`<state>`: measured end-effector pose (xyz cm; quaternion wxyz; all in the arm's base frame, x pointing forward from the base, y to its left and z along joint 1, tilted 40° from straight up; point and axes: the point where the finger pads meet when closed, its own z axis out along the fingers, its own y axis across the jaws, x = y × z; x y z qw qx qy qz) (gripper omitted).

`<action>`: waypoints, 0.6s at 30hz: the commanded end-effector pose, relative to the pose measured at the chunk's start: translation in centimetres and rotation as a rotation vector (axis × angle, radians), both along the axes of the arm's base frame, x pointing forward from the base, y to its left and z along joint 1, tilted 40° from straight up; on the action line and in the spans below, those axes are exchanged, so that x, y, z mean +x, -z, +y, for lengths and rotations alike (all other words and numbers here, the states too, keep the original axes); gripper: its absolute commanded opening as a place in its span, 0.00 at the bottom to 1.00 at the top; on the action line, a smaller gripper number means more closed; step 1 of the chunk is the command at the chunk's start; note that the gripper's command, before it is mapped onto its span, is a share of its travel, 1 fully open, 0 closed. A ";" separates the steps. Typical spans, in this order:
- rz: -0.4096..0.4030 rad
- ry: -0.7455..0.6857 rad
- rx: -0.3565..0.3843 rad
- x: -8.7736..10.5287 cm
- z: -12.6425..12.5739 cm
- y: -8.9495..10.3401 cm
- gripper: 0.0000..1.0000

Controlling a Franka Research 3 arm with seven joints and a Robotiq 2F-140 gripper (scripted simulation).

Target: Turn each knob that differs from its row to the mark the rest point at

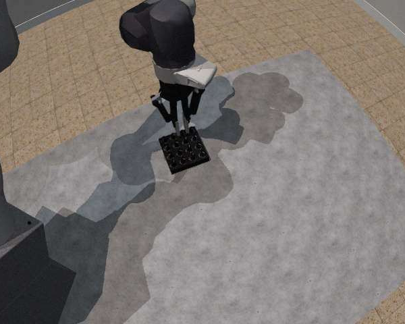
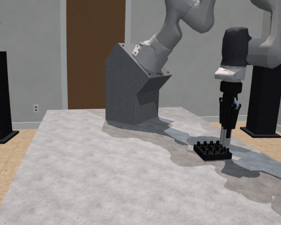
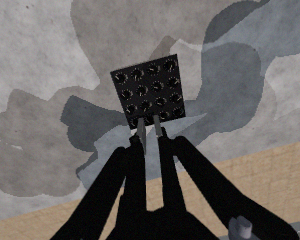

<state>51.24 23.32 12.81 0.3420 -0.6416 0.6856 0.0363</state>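
Observation:
The black knob box stands flat on the table, with four rows of black knobs and short light marks around them. A small mark on its side in the exterior view could be the socket. My gripper points down at the box's edge row, in the wrist view the row nearest the gripper. Its fingertips stand a little apart, on either side of one edge-row knob, with no clear grip on it. The fingers partly hide that row. Names and most white lines are too small to read.
The grey table extends around the box, and its edge lies behind the gripper in the top view. The robot's dark base stands on the table away from the box. Arm shadows fall across the box and table.

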 end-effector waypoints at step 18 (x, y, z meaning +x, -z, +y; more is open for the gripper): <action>-0.007 -0.006 -0.007 0.5 0.5 0.8 0.12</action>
